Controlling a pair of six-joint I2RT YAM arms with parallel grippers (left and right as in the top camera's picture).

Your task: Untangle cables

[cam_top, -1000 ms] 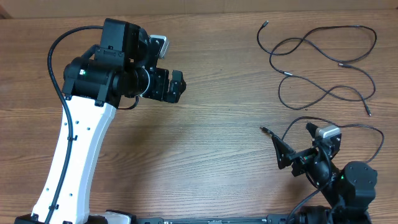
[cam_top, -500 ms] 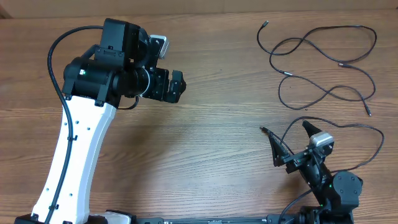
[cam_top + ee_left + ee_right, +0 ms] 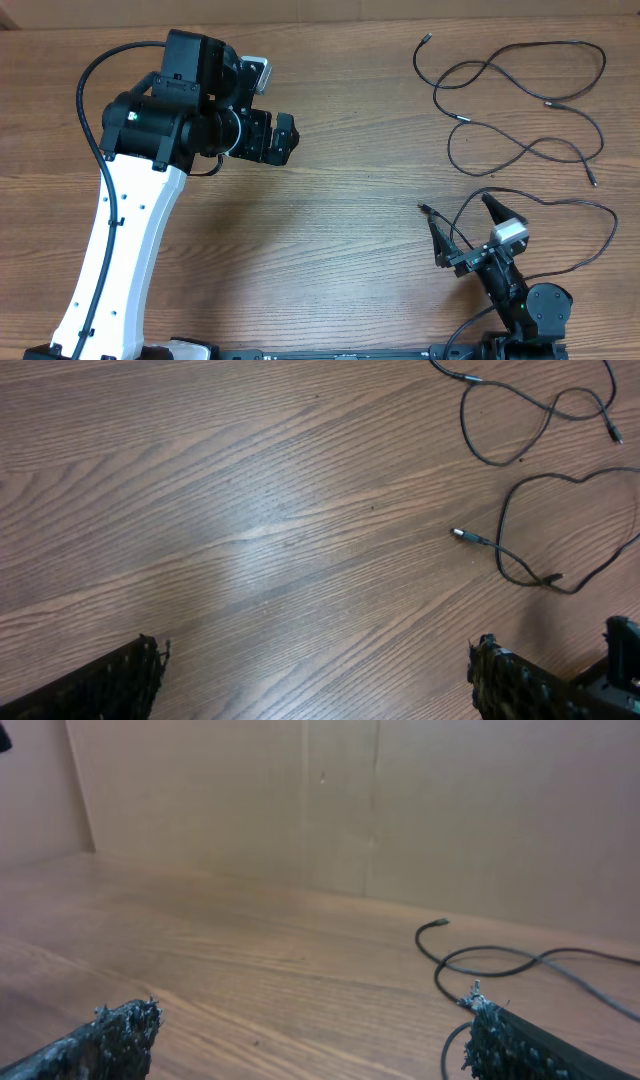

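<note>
Near the front edge of the worktop (image 3: 330, 250), the right gripper (image 3: 466, 232) has drawn back and pitched up over the last second, its wrist folding toward its base; the left gripper (image 3: 281, 138) has not moved. Both stand fully open and hold nothing. One cable (image 3: 560, 205) lies around and just beyond the right gripper, its plug (image 3: 425, 209) just left of the fingertips; two more cables (image 3: 520, 100) lie well ahead of it, crossing each other. Judgement: the right arm appears to be retracting with no grasp made, and the crossed pair remains to be separated. Left arm is raised, reaching inward, gripper well apart from all cables.
</note>
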